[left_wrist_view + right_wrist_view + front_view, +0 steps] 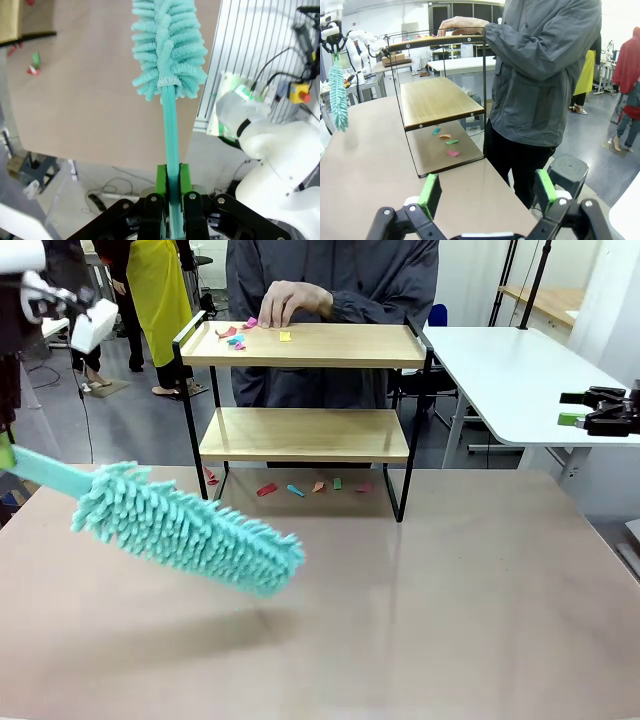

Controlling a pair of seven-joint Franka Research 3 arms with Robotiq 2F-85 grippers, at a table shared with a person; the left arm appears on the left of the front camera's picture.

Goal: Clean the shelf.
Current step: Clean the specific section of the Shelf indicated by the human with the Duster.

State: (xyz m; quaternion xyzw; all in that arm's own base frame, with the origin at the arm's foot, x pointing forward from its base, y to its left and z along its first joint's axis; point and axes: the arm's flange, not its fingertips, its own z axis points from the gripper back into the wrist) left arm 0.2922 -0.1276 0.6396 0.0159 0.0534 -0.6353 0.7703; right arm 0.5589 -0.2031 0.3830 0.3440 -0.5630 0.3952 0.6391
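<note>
Left gripper: fully closed on the teal handle of the duster, green pads pinching it from both sides. The handle runs straight out ahead of the fingers and the fluffy head hangs clear above the brown table, not touching it. From this gripper the shelf sits well apart, ahead and off to one side; in the left wrist view just a corner of it shows at the upper left, with a couple of coloured scraps on the table near it. Right gripper: jaws spread wide, nothing between them. It's well up over the table's edge, looking at the shelf end-on; the shelf stands ahead of its fingers, well apart, slightly toward the left-hand finger. More paper scraps lie on the table under the lower board, straight ahead of this gripper, and others sit on the top board. A person stands just behind the shelf, one hand resting on the top board right at those scraps.
</note>
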